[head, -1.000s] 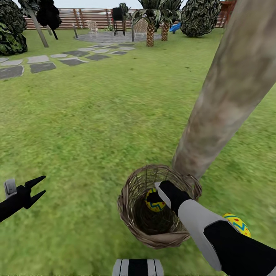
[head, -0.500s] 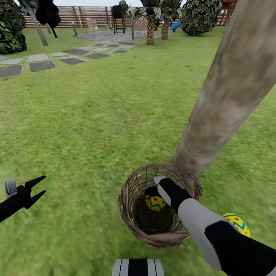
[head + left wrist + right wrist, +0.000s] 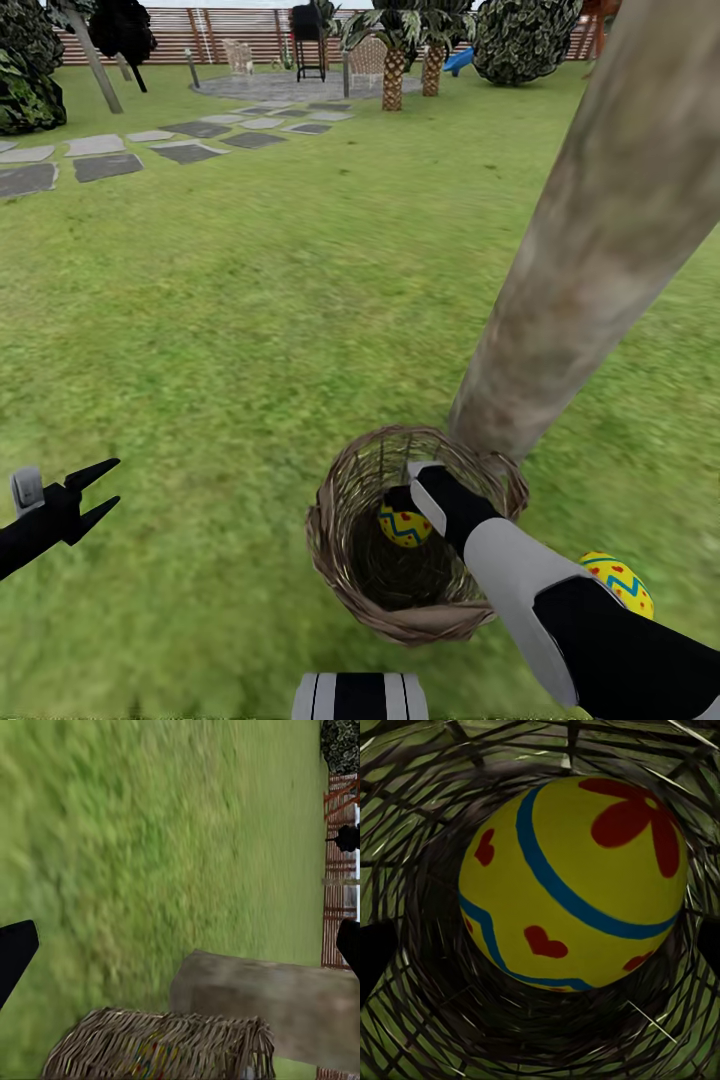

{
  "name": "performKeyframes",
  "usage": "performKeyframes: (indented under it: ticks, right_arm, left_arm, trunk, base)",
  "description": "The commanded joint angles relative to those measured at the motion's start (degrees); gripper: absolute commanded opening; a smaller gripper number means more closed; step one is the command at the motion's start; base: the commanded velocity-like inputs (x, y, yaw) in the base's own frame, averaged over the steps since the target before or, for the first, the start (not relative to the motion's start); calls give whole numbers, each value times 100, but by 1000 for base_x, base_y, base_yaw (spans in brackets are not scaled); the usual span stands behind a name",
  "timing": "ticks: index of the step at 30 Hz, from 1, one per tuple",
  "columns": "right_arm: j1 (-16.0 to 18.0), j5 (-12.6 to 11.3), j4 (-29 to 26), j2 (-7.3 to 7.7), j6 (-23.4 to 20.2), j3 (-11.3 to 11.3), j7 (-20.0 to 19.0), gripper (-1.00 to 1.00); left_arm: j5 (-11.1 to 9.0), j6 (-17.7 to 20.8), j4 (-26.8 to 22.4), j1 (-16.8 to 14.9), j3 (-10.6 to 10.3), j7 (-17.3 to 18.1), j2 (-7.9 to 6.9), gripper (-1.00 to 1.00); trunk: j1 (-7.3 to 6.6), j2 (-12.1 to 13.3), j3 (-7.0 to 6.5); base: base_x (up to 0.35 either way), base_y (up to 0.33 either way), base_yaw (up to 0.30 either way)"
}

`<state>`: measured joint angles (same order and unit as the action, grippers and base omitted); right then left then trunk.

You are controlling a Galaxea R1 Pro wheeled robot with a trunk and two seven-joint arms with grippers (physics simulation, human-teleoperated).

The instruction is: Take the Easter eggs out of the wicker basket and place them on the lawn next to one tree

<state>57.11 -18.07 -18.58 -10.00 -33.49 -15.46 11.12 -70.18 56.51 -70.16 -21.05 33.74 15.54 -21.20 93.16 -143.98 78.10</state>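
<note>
Now the right gripper [image 3: 400, 503] reaches down into the basket [image 3: 345, 560], open with its fingers on either side of an egg [image 3: 404, 525], not yet closed. Another egg [image 3: 617, 582] lies on the lawn [image 3: 250, 330] at four o'clock from the basket, beside the tree [image 3: 570, 270]. The left gripper [image 3: 95, 492] hangs open and empty at nine o'clock.

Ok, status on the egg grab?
Right gripper down in wicker basket, open around an egg. Left gripper open, idle. One egg on lawn by trunk.
</note>
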Motion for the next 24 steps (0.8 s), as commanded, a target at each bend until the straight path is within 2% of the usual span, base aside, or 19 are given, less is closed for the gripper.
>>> performKeyframes:
  ticks: [1,10,18,20,24]
  right_arm:
    - [2,-56,-5,0,-18,-31,48,100]
    - [5,-45,-20,0,-17,-29,55,100]
    - [2,-47,-63,0,6,-20,65,100]
    - [4,-47,-65,0,140,-19,65,100]
    - [3,-51,-22,0,702,-27,96,100]
  left_arm:
    - [39,27,2,-4,10,46,-3,100]
    - [48,27,2,-4,9,46,-7,100]
    - [41,27,2,-4,5,46,1,100]
    - [46,27,2,-4,2,46,2,100]
    - [48,27,2,-4,2,46,2,100]
  trunk:
    - [1,-3,27]
    - [24,-15,246]
    - [24,-15,318]
    - [24,-15,337]
    - [24,-15,366]
  base:
    - [0,0,0]
    - [0,0,0]
    - [0,0,0]
    - [0,0,0]
    - [0,0,0]
